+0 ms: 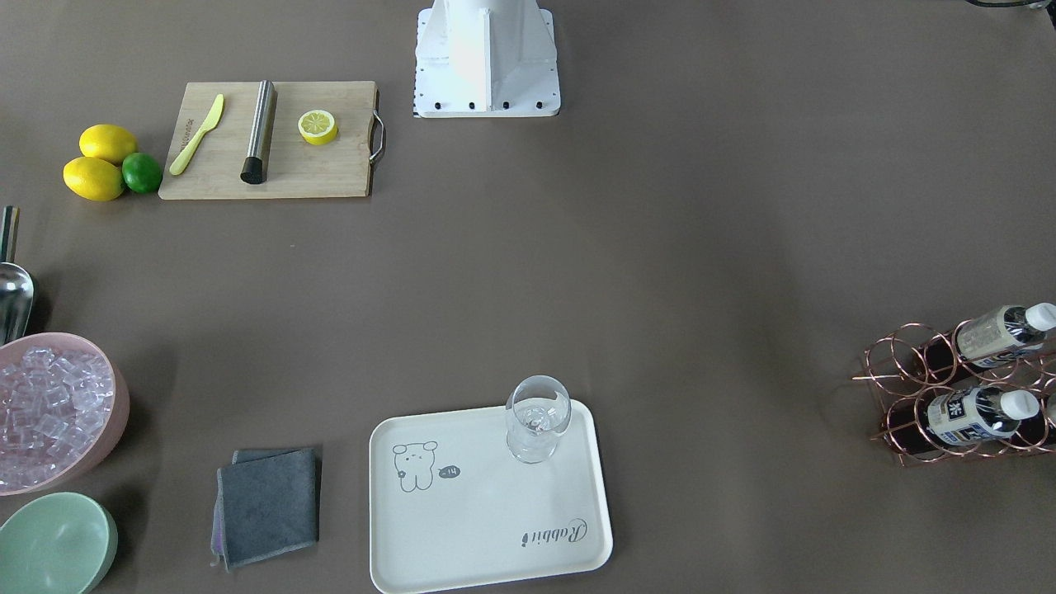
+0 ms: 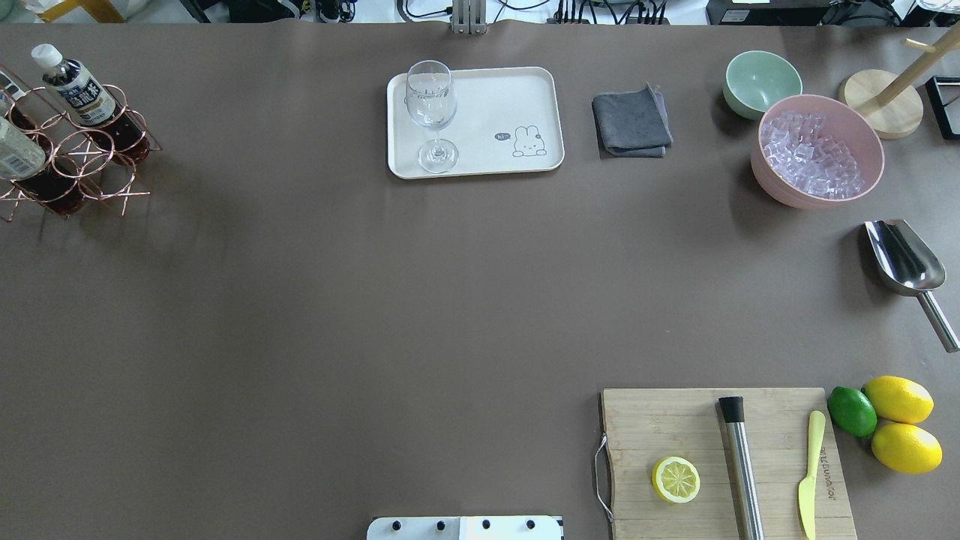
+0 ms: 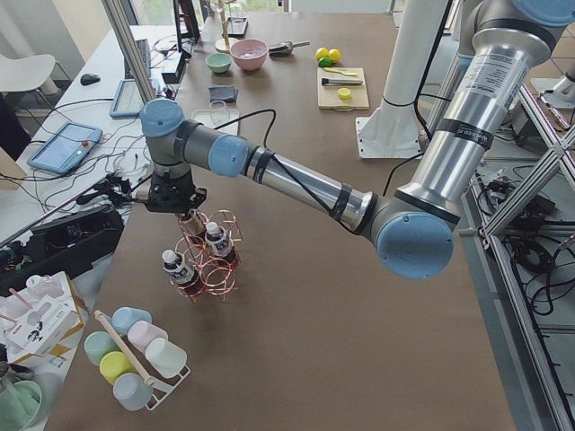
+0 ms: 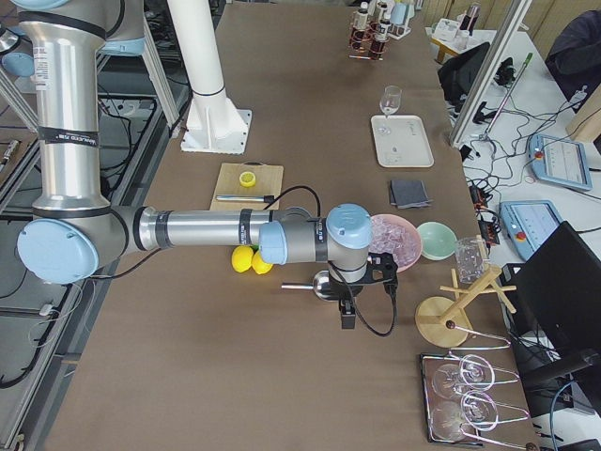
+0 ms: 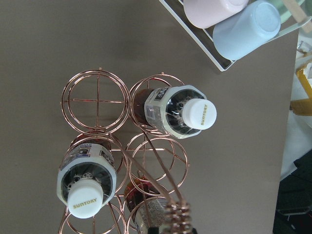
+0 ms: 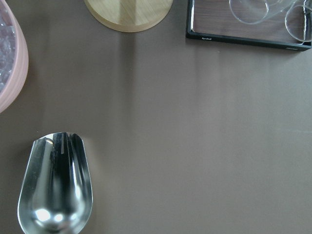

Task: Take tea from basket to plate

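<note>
Tea bottles [image 1: 969, 417]: dark reddish-brown contents, white caps, white labels with dark print; basket [image 5: 98, 101]: rose-gold wire; plate [image 1: 487, 528]: cream-white, grey bear drawing; tabletop [image 1: 660, 247]: plain grey-brown.

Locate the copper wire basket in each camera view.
Front-facing: basket at the right edge.
Overhead: basket at the upper left edge.
Exterior left: basket left of centre.
Exterior right: basket small, at the top, right of centre.
Left wrist: basket fills the frame.
Right wrist: not in it.
Shared landmark: white-capped bottles standing in it.

The basket [image 5: 98, 101] is shiny copper-coloured wire, the plate [image 1: 478, 511] smooth plastic, the scoop [image 6: 54, 187] polished metal, the table [image 1: 660, 272] matt.
</note>
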Controlling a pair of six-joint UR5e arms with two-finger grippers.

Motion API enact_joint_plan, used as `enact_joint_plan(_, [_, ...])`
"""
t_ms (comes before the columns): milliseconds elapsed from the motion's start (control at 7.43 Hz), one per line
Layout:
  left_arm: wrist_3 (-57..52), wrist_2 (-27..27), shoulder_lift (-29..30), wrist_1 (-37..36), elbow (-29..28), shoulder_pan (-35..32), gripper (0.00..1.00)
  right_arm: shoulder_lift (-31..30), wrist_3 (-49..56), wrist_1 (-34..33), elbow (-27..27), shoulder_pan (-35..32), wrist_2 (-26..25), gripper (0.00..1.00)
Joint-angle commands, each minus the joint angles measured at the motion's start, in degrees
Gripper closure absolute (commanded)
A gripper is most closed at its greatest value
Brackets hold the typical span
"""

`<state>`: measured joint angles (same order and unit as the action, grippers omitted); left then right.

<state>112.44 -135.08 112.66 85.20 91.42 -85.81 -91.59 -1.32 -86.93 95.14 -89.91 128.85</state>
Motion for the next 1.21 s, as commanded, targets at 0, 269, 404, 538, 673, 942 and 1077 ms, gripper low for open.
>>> enact_joint_plan(0, [9.35,-3.67,-0.51,-1.18,8.48,0.55,1.0,0.01,0.08,-0.08,0.13,0.0,0.09,0.0])
enact_joint_plan(269, [16.29,-5.72,0.01,-1.09,12.62,2.04,1.0,-0.08,0.08,-0.08,0.13,0.0,0.09,0.0])
enact_joint_plan(404, [19.54,-4.41,0.89,-1.0,13.86,6.23,1.0,-0.26,0.0,-0.08,0.4,0.0,0.09,0.0])
enact_joint_plan(538, [22.62,-3.62,4.03,-1.7,14.04,7.75,1.0,-0.43,0.0,-0.08,0.75,0.0,0.17,0.0])
enact_joint_plan(673, [25.7,-3.17,8.24,-4.14,14.31,11.68,1.0,-0.52,0.0,-0.08,0.75,0.0,0.26,0.0])
enact_joint_plan(942, [26.34,-3.17,13.63,-10.3,16.84,13.12,1.0,-0.61,0.0,-0.08,0.84,0.0,0.26,0.0])
enact_joint_plan(1077, [28.17,-3.17,13.99,-11.45,18.25,14.87,1.0,-0.7,0.0,-0.08,0.92,0.0,0.26,0.0])
